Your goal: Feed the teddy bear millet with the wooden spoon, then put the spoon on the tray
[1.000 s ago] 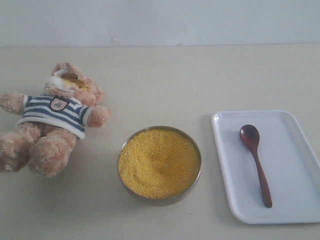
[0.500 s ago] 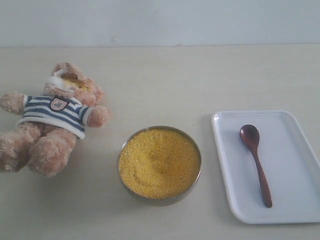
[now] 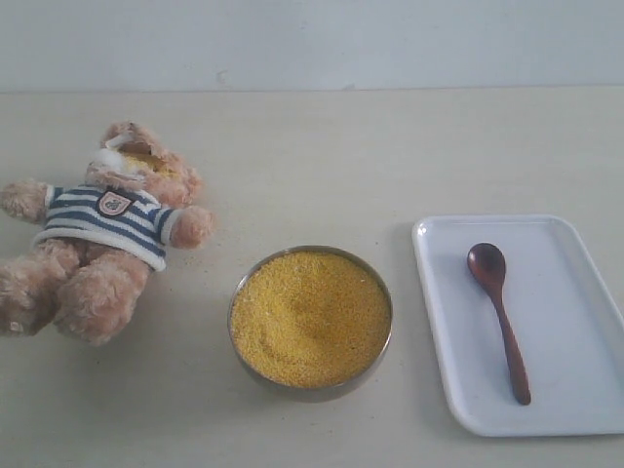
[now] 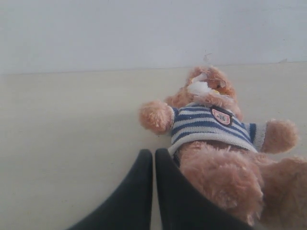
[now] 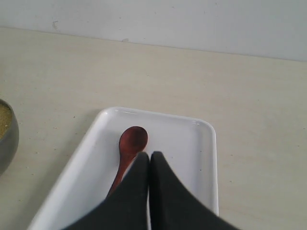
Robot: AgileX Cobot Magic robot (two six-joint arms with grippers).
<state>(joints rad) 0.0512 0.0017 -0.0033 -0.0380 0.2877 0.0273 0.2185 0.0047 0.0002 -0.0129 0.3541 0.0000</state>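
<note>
The left gripper, its tips pressed together and holding nothing, is by the legs of the teddy bear lying at the left, the right gripper, pressed together too, is over the wooden spoon lying on the tray at the right, and the millet fills the metal bowl between them.
</note>
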